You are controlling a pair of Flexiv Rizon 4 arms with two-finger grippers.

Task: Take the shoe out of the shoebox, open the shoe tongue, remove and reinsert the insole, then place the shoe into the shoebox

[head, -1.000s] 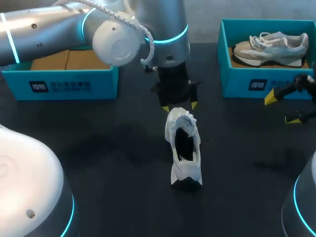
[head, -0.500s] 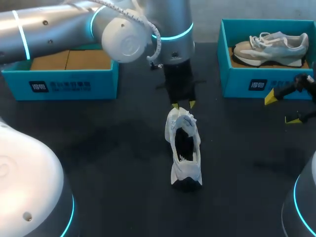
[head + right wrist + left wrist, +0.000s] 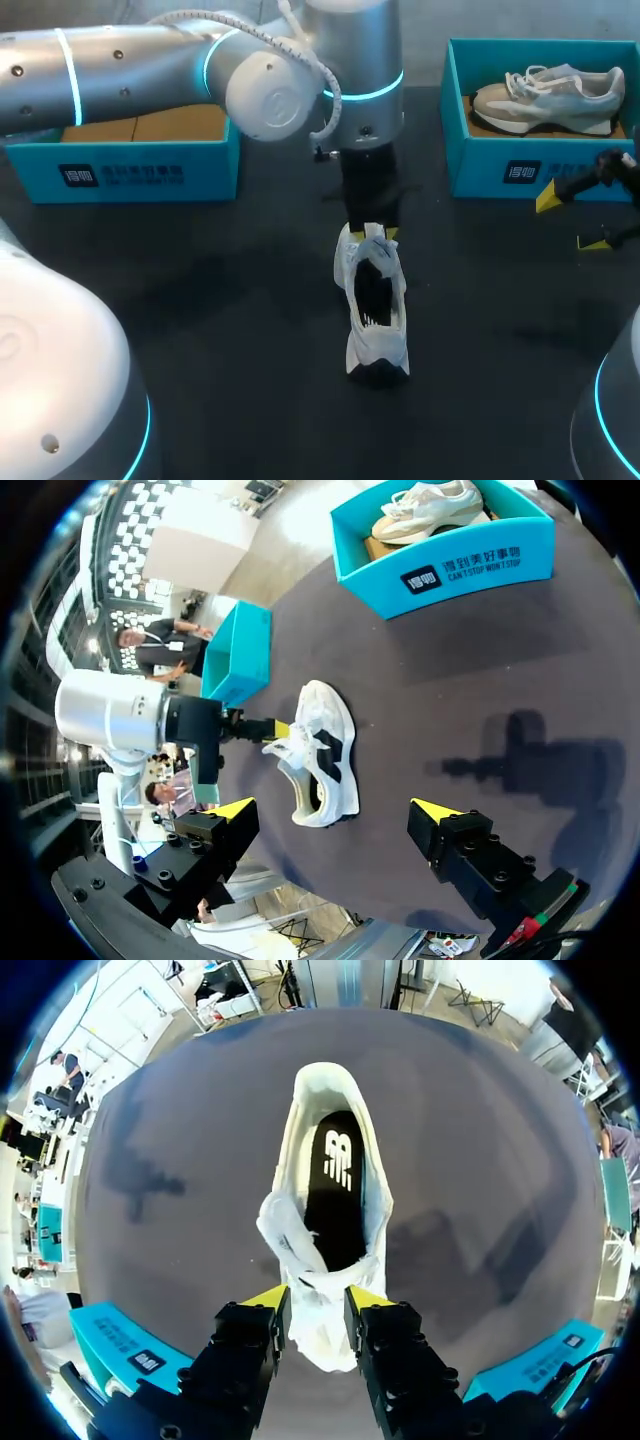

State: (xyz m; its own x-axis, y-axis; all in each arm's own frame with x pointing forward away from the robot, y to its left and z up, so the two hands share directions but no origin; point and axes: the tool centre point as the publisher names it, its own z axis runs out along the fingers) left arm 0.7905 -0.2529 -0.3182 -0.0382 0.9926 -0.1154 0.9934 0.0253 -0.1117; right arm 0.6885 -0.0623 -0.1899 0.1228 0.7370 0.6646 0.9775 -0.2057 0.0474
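Standing on its sole near the ctr of the head view, a white shoe [image 3: 372, 345] rests on the dark table [image 3: 200, 320], heel toward the lower edge of the frame and front end toward the upper edge. Its mouth gapes wide; the left wrist view shows a black insole [image 3: 335, 1190] w/ a white mark lying flat inside. The tongue [image 3: 315, 1310] is a crumpled white flap at the front of the shoe, and the left gripper [image 3: 370, 234] is clamped on it, one yellow-tipped finger pressing each side. The left arm [image 3: 130, 60] enters from the upper left of the head view and reaches past the middle, its wrist pointing straight down over the shoe's front. At upper left sits a teal shoebox [image 3: 150, 170], well apart from the shoe, w/ only brown cardboard visible inside. At upper right is a second teal box [image 3: 500, 165] holding a beige and grey sneaker [image 3: 548, 100] on its side. The right gripper [image 3: 572, 220] hangs at the right edge of the head view, just in front of that second box, fingers spread wide w/ nothing btwn them. From the right wrist view the white shoe is ahead of the right gripper and well apart from it, w/ the left gripper gripping its tongue end.
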